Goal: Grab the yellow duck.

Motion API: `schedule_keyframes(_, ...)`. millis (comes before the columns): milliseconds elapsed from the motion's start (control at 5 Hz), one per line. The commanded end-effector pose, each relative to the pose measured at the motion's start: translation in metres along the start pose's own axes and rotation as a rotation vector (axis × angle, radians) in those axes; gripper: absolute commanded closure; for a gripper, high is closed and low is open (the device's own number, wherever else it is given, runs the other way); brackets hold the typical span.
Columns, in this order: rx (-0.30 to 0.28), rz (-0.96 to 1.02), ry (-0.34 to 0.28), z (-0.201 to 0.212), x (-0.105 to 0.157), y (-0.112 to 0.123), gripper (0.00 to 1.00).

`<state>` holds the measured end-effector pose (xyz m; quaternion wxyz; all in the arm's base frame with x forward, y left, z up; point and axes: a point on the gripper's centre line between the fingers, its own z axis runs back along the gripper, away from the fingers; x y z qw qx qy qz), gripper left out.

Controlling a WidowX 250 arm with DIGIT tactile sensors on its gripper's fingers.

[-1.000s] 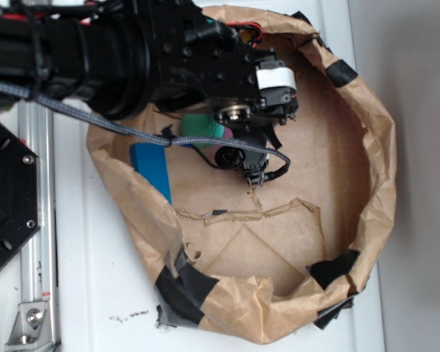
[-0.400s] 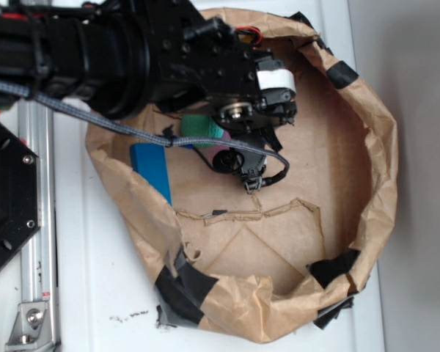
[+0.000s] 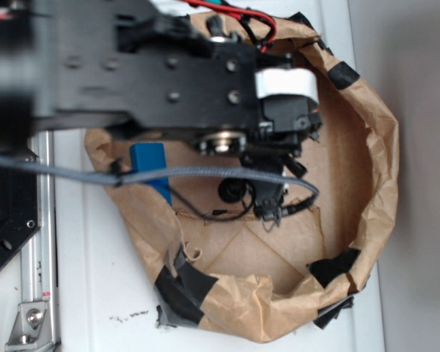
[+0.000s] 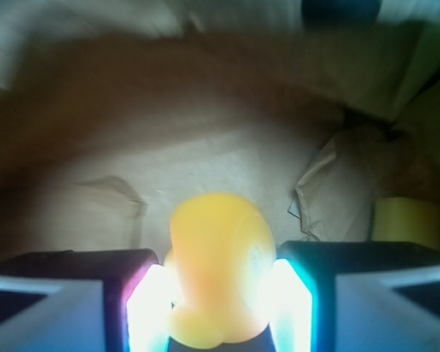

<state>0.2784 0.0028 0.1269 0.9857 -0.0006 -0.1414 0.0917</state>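
In the wrist view the yellow duck [image 4: 218,268], rounded and glossy, sits squeezed between my two lit pads [image 4: 148,308]. My gripper [image 4: 218,308] is shut on it, one pad pressing each side of its body. Brown paper floor lies well below it. In the exterior view my black arm [image 3: 169,73] looms large and blurred over the paper nest. It hides both the gripper's fingers and the duck there.
A crumpled brown paper bag wall [image 3: 381,169] patched with black tape [image 3: 334,268] rings the work area. A blue block [image 3: 150,165] lies at its left side, partly under the arm. A yellow block [image 4: 407,222] rests by the paper wall. A metal rail [image 3: 37,242] runs along the left.
The arm has come up toward the exterior camera and shifted right and down in that view. It now looks bigger and blurred, and covers the green and pink shapes seen under it before.
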Motion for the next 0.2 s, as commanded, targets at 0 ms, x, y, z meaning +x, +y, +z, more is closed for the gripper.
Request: schedule_keyframes(0, -0.013, 0.024, -0.054, 0.0316, 0.0094, -0.0068, 1.0)
